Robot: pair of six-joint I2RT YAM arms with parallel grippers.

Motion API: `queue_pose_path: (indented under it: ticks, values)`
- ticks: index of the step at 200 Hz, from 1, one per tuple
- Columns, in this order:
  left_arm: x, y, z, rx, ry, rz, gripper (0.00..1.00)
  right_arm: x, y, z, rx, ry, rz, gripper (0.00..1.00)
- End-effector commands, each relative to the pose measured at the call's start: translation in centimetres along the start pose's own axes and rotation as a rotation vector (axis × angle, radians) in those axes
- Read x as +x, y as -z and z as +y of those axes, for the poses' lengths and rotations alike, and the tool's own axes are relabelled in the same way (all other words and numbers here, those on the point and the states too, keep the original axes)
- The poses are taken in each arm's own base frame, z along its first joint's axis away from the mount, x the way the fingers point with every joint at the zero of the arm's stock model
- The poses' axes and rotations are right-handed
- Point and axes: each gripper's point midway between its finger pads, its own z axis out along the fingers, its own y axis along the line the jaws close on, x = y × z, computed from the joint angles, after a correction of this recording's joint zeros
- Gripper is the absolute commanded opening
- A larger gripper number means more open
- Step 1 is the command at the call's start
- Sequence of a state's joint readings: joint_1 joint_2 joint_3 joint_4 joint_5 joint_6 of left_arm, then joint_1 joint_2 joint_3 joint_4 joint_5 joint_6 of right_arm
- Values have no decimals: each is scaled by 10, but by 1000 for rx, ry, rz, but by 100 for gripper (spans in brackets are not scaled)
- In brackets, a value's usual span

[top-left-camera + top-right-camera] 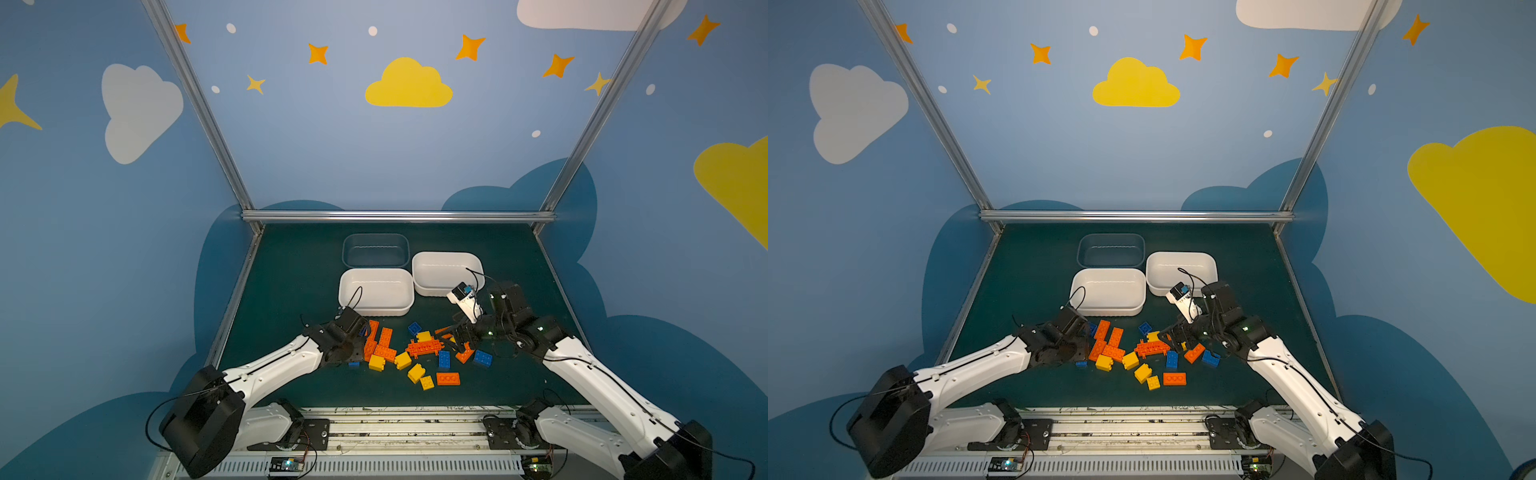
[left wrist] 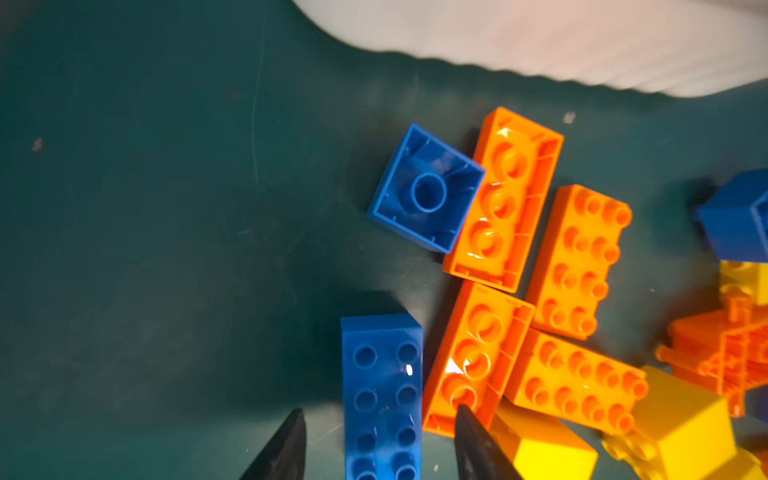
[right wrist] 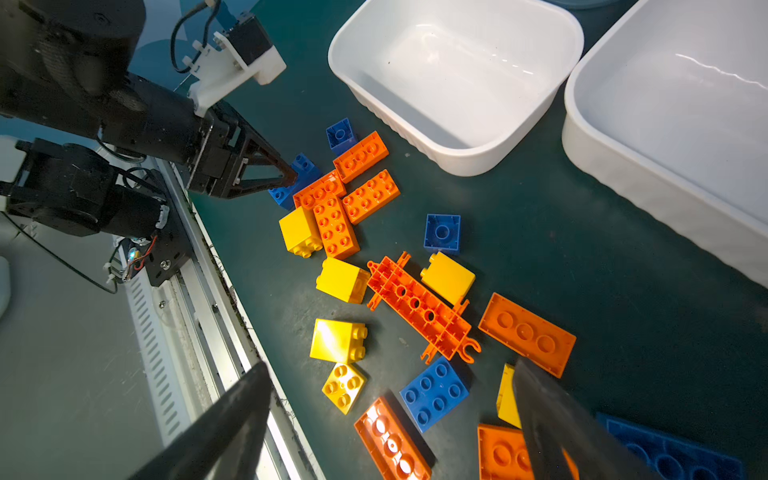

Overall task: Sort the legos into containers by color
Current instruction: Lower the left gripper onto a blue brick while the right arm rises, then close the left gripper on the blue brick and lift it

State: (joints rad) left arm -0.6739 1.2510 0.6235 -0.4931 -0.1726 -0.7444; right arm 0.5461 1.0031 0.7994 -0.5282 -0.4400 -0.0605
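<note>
Sorting is only at its first pick, by my reading. The three containers are sitting empty toward the far edge of the table (image 1: 291, 291): the clear bluish tub (image 1: 376, 235) farthest back, and the two white tubs (image 1: 374, 311) just in front of it. The legos (image 1: 402, 359) are lying loose between the tubs and the near edge.

The left gripper (image 2: 380, 410) is straddling a long blue brick (image 2: 382, 374) at the pile's left end. Its jaws are standing part-way apart, with bare table showing between the brick and the left jaw, and the right jaw over the neighbouring orange brick. Contact lower down may be hiding beyond the wrist view's edge.

The right gripper (image 3: 390, 365) is hovering over the pile's right end, jaws spread wide and holding nothing.

The next move calls for a firm pinch across the blue brick's narrow width. One finger needs keeping off the neighbouring orange brick (image 2: 478, 357), and then the brick needs lifting toward one tub.
</note>
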Motion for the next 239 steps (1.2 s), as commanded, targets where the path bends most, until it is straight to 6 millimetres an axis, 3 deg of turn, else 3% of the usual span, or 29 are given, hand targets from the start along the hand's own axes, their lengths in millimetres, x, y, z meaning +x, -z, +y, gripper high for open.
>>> queue_pose_path:
  ticks: [1, 46, 90, 141, 165, 188, 239]
  values:
    - [-4, -3, 6, -46, 10, -20, 53, 6, -2, -1, 8, 2, 15, 90]
    - [-1, -15, 10, -101, -2, 23, 45, 11, -3, -2, 14, -5, 24, 90]
    - [-1, -11, 21, -188, -25, 52, 44, 15, -5, -3, 15, -10, 33, 90]
    - [10, -22, 17, -166, 13, 98, 42, 16, -4, -3, 17, -11, 35, 90]
    - [9, -20, 18, -171, 1, 102, 31, 15, -3, -3, 15, -11, 32, 90]
    - [3, -9, 17, -164, -1, 90, 28, 11, -2, -3, 18, -13, 18, 90]
    - [-33, 48, 6, -94, -35, 33, 28, -18, 9, -6, 34, -51, -103, 89]
